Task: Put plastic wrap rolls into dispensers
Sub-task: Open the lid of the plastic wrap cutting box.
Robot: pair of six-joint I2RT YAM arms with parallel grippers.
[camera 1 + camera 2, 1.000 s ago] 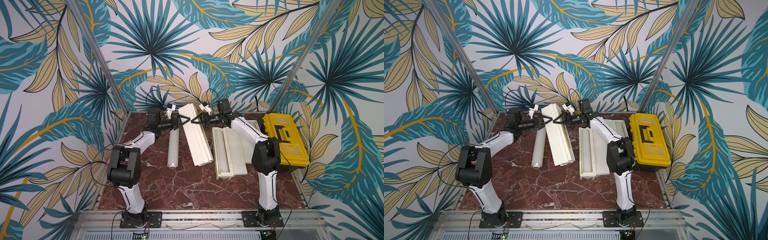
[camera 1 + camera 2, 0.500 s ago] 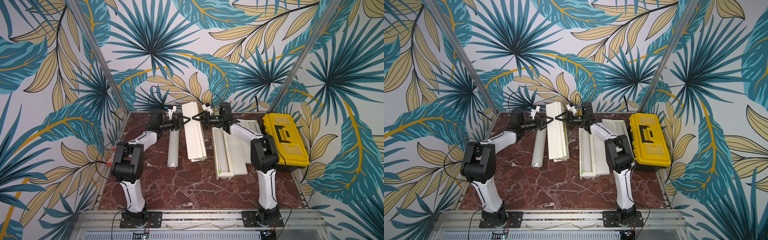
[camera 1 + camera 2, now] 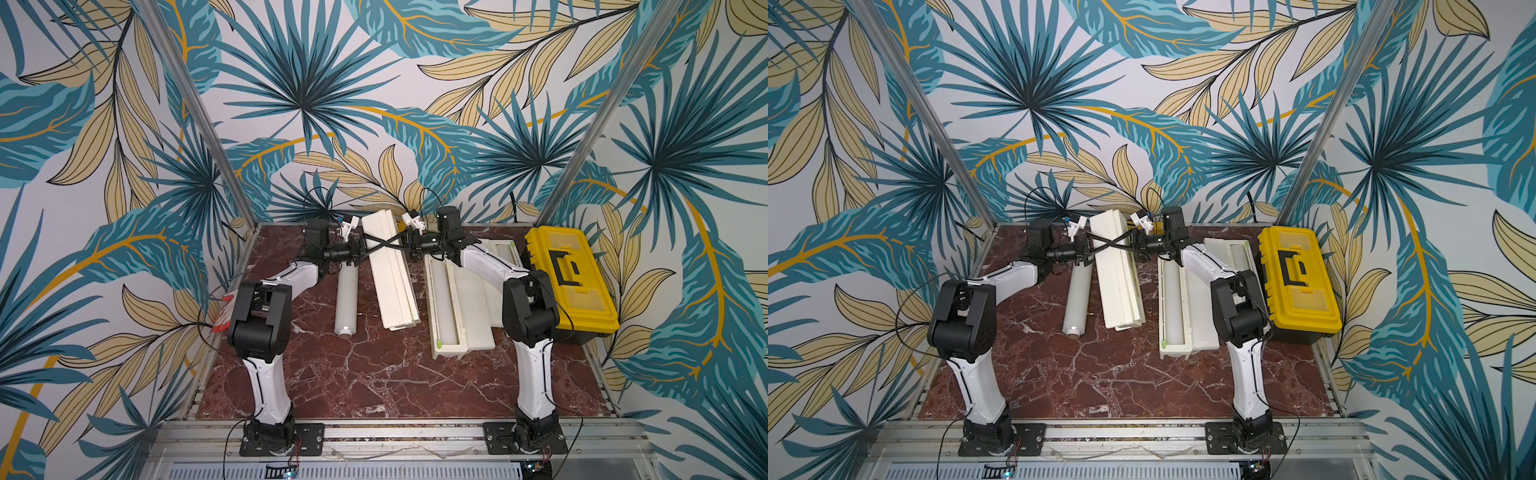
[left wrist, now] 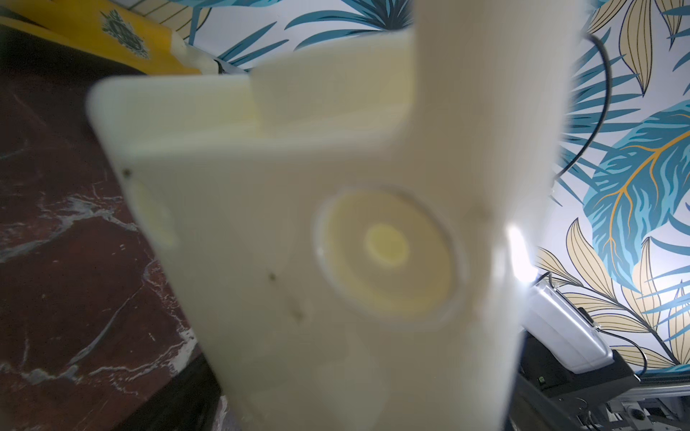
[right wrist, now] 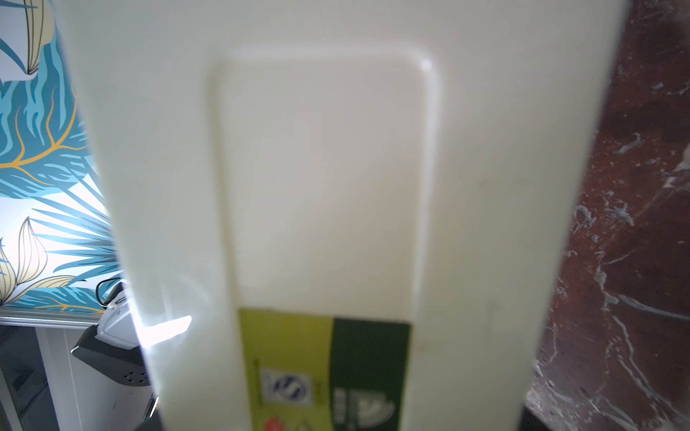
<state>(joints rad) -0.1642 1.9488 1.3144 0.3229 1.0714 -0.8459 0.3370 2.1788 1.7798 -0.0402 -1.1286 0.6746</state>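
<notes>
Cream plastic fills both wrist cameras as the left gripper (image 3: 370,246) and right gripper (image 3: 399,244) meet over the far end of a closed dispenser (image 3: 390,282), their dark fingers crossing in an X above it. The left jaws stand spread wide. The right jaws are also parted around the box, though no view shows whether they press on it.

From the grippers, the dispenser's long axis runs back toward the arm bases. Its near end rests on the marble table (image 3: 353,374) and skews toward the right arm's side. The end between the tools appears lifted. Its labelled lid (image 5: 325,369) faces the right wrist camera, and a round hub (image 4: 388,257) on a cream face shows close to the left one.

A loose plastic wrap roll (image 3: 346,299) lies on the table, starting just under the left gripper. It runs roughly parallel to the dispenser, one end face turned toward the bases. Just below the right gripper, an open dispenser (image 3: 461,349) already cradles a second roll (image 3: 442,303).

The crossed fingers look like the main hazard: closing or pulling away carelessly could snag one tool on the other. If no firm hold exists, the tilted box could slip. It could then drop onto the loose roll beside it and set it rolling out of reach. A lid swinging open unbidden could also knock a fingertip.
</notes>
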